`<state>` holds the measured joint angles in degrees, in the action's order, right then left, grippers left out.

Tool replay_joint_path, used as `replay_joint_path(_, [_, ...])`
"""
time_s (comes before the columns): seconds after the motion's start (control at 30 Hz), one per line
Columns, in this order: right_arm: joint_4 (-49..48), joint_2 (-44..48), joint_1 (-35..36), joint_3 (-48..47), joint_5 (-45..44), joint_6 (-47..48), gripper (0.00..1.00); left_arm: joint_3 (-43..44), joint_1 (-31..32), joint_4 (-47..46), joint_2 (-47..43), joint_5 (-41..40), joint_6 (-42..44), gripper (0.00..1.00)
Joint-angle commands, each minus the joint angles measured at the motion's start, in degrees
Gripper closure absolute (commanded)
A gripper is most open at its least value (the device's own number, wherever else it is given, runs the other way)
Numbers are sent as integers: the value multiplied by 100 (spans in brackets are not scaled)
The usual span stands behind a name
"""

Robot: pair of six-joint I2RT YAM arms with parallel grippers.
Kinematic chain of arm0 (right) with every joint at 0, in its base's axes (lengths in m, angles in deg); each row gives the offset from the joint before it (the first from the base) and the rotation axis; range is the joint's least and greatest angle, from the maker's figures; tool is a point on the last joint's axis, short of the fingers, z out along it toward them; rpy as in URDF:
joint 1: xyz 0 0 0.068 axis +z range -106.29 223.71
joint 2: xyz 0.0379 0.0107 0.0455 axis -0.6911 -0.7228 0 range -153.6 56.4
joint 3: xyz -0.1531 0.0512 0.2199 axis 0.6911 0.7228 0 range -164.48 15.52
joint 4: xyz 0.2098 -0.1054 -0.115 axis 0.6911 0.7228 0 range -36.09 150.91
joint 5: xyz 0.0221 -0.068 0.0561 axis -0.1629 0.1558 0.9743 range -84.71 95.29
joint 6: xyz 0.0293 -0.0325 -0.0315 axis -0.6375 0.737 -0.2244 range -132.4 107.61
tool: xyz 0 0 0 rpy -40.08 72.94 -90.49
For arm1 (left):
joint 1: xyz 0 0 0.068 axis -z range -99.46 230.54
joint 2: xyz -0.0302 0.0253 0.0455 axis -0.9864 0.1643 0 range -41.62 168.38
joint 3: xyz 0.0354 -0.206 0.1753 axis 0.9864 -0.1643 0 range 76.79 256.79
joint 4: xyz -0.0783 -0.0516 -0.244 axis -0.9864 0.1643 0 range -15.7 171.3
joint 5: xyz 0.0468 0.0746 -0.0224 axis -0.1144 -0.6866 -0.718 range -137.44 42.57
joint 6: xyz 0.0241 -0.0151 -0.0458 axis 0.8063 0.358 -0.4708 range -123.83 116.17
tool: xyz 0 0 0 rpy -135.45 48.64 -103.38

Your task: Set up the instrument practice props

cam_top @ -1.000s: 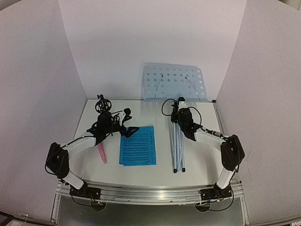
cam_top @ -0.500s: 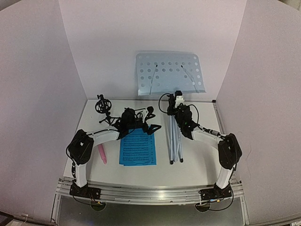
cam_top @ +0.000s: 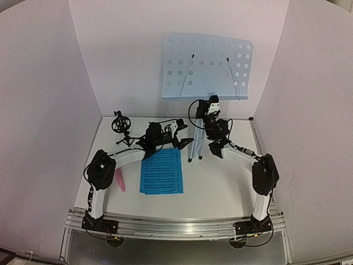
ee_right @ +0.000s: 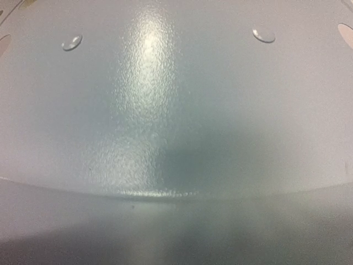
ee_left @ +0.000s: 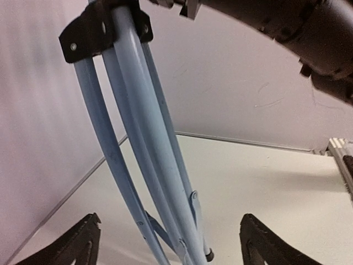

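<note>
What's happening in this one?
The right gripper holds the music stand upright near its top, its tripod legs folded together. The open left gripper straddles those legs without touching them. The sheet music and pink microphone lie flat on the table; the black mic holder stands at the back left.

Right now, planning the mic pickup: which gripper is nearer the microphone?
Left. The left gripper is across the sheets from the microphone; the right gripper holds the stand, farther off.
</note>
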<state>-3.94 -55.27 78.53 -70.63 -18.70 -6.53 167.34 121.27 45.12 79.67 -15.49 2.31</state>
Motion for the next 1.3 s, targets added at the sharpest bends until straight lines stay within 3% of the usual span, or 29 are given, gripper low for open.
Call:
replay_joint_path(0.0, [-1633,321,78,-511,214,524,100,502,23,-333,375,-580,547,18])
replay_joint_path(0.3, [-1677,329,78,-481,229,841,100,992,203,-438,760,-303,303,36])
replay_joint_path(0.53, [-1894,241,78,-396,70,776,100,1181,392,-426,917,-239,349,41])
replay_joint_path(0.6, [-1963,252,74,-338,99,794,100,1171,423,-396,923,-264,401,49])
replay_joint_path(0.8, [-1973,492,73,35,131,885,100,1210,437,-330,993,-683,367,92])
replay_joint_path(0.87, [-1974,633,69,219,155,1079,100,1290,435,-261,1031,-781,369,100])
replay_joint_path(1.07, [-1930,1147,-28,915,54,1506,100,1654,369,-57,1190,-850,651,100])
replay_joint_path(1.27, [-1491,1250,-293,1063,59,2236,100,2497,285,666,1610,-332,817,100])
